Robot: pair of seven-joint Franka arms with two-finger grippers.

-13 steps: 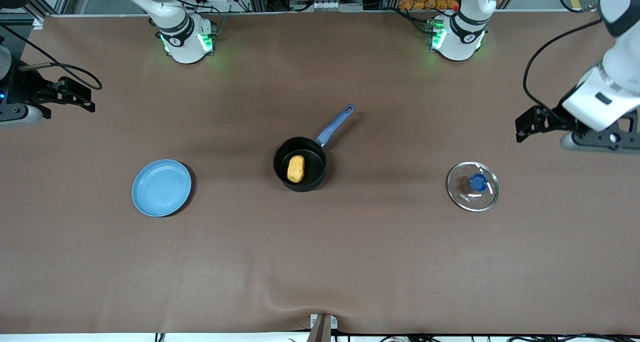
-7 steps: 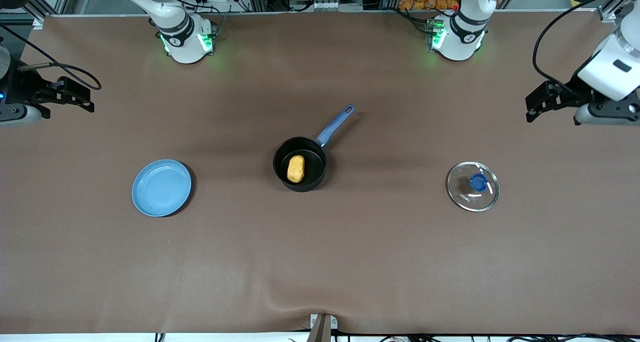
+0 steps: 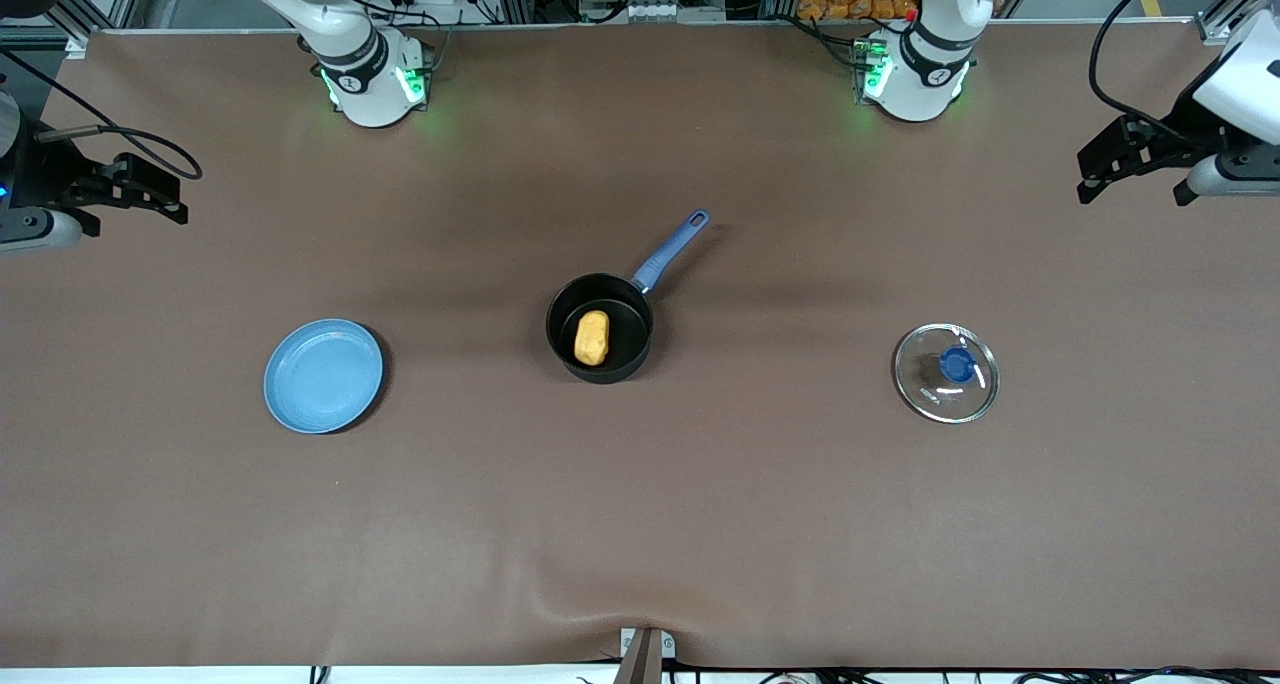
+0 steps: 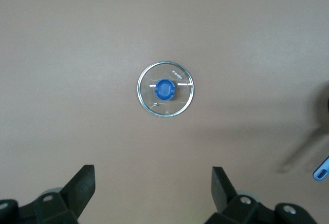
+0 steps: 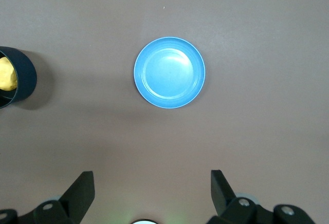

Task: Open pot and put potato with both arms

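Brown matting covers the whole bench (image 3: 640, 524), with broad bare stretches between things. Both pairs of fingers stand wide and hold nothing: the left gripper (image 4: 153, 193) hangs over the bench's edge at the left arm's end, the right gripper (image 5: 152, 196) over the edge at the right arm's end. Mid-bench sits the pot (image 3: 600, 327), uncovered, with the potato (image 3: 591, 337) inside. Its lid (image 3: 946, 372) lies flat toward the left arm's end, well apart; a blue plate (image 3: 323, 375) lies toward the right arm's end.
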